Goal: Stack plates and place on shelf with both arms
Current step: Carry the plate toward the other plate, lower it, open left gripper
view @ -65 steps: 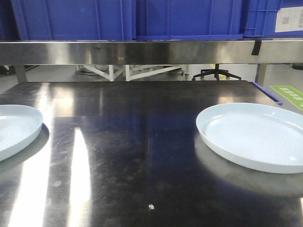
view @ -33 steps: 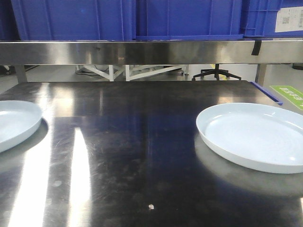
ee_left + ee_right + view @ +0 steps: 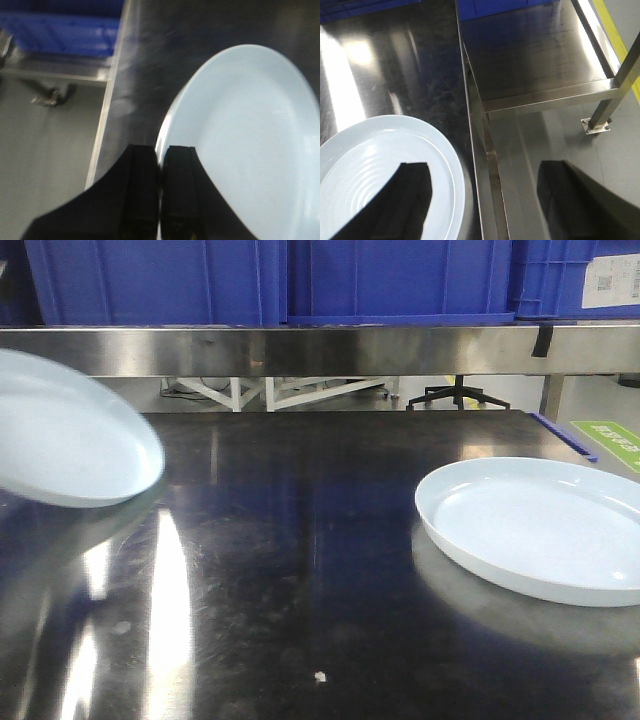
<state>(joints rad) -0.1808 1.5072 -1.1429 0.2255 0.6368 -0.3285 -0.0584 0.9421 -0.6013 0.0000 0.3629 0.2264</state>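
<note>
In the left wrist view, the left pincer (image 3: 160, 156) is pinching the near rim of the left plate (image 3: 250, 140), with its jaws pressed together on the thin edge. The plate is spreading away ahead and to the right of the fingers. It is showing pale bluish-white, smooth and glossy, though blur is hiding any finer detail. The dark table (image 3: 200, 30) is lying beyond it.

In the right wrist view, the right pincer (image 3: 482, 167) is standing spread wide and gripping nothing. The right plate (image 3: 365, 170) is lying flat on the table under its left finger, while the other finger is hanging out past the table edge. The plate's rim is sitting between the two fingers. I cannot tell whether the finger is touching the plate. Faint rings are showing inside its shallow bowl.

In the front view, neither pincer is showing. The left plate is hanging tilted above the table at the left, well apart from the right plate, which is resting flat. The shelf (image 3: 320, 348) is crossing behind them, above table level, and carrying blue crates (image 3: 400, 280).

The task is looking barely begun, since one plate is gripped and off the table and nothing is stacked. What is left appears to be setting it on the right plate, gripping the pair with both pincers, and carrying them to the shelf.
</note>
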